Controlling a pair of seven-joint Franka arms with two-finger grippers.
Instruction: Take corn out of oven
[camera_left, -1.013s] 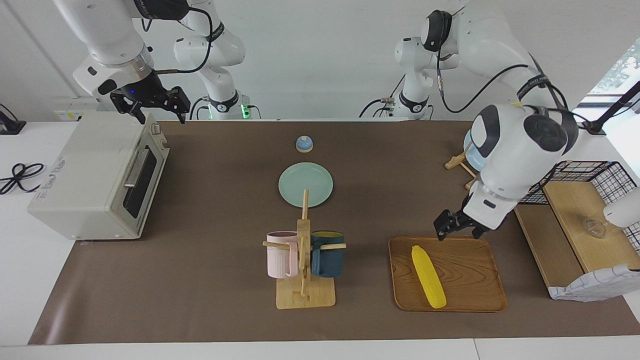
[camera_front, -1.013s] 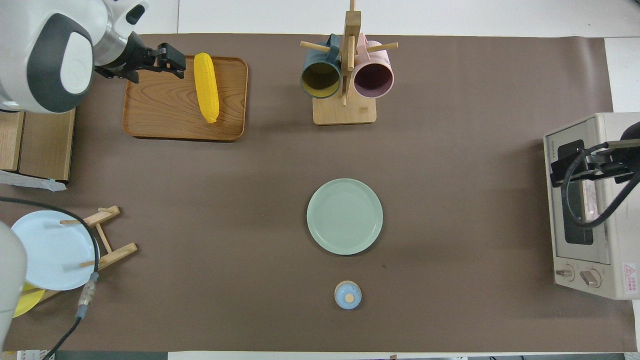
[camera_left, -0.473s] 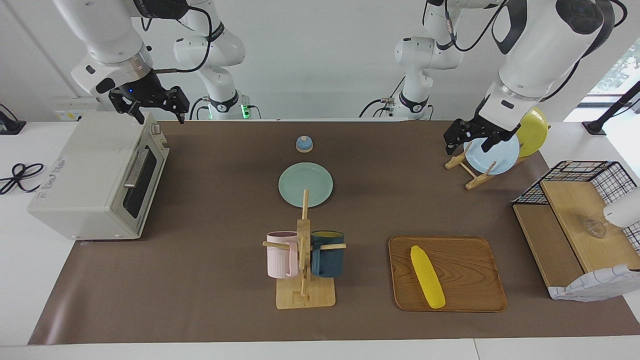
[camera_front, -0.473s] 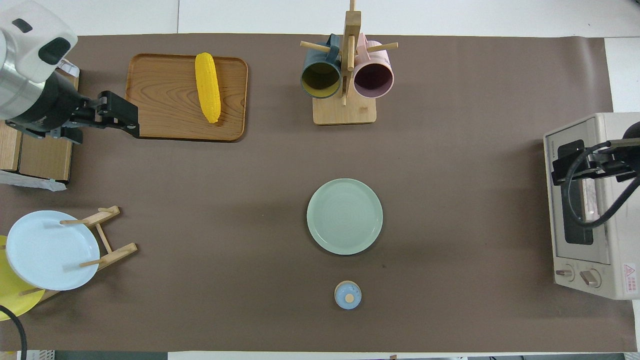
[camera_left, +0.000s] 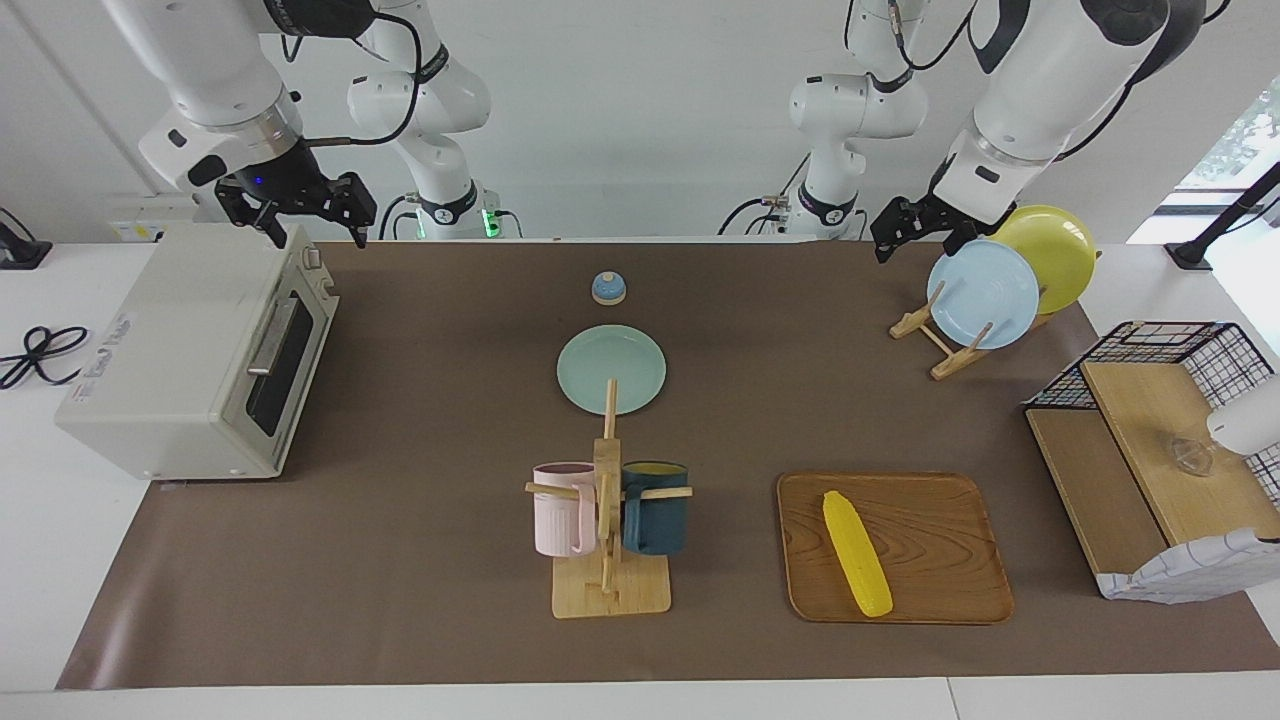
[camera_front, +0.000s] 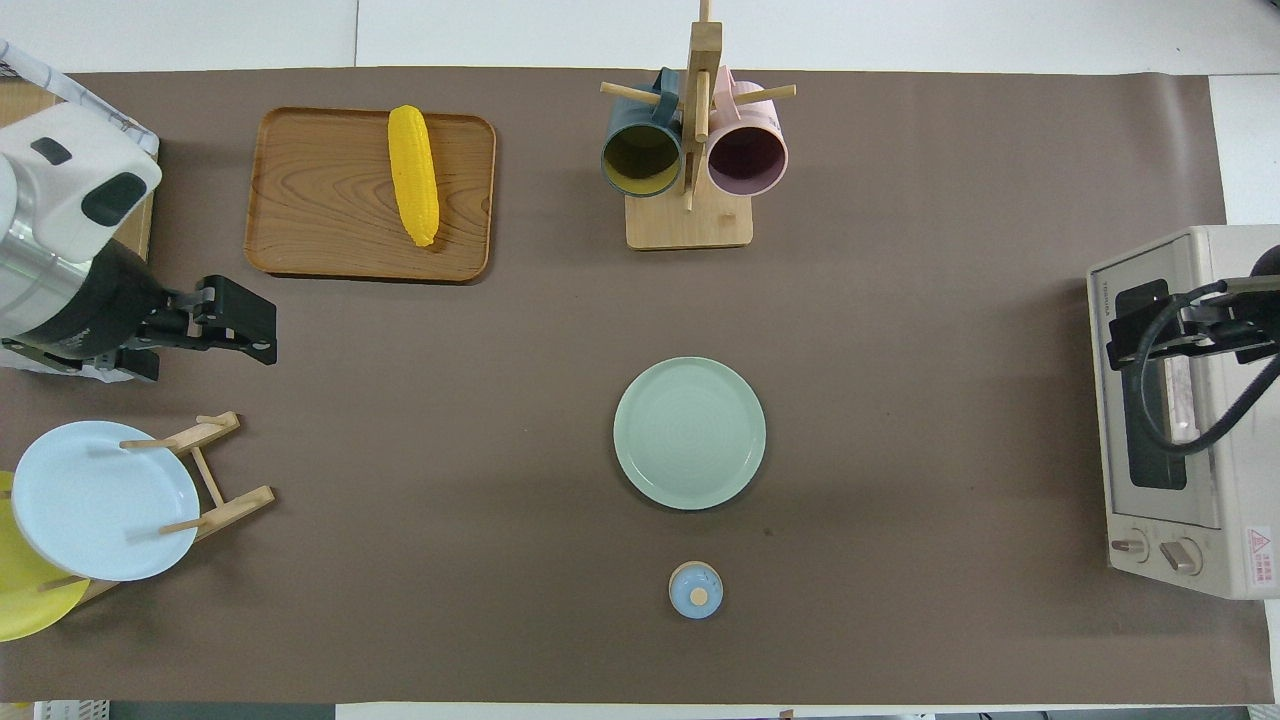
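Observation:
The yellow corn (camera_left: 856, 553) lies on a wooden tray (camera_left: 930, 520) toward the left arm's end of the table, farther from the robots than the plate rack; it also shows in the overhead view (camera_front: 413, 175). The off-white oven (camera_left: 190, 340) stands at the right arm's end with its door closed (camera_front: 1180, 420). My left gripper (camera_left: 912, 245) (camera_front: 262, 328) is open and empty, raised over the mat between the tray and the plate rack. My right gripper (camera_left: 322, 238) is open and empty over the oven's top (camera_front: 1130, 335).
A mug rack (camera_left: 608, 520) with a pink and a dark blue mug stands mid-table. A green plate (camera_left: 611, 368) and a small blue knob (camera_left: 608, 288) lie nearer the robots. A plate rack (camera_left: 985, 295) and a wooden shelf with a wire basket (camera_left: 1150, 440) are at the left arm's end.
My left gripper has risen from the tray and drawn back toward the robots, empty. The corn has stayed on the tray. The right gripper has hardly moved.

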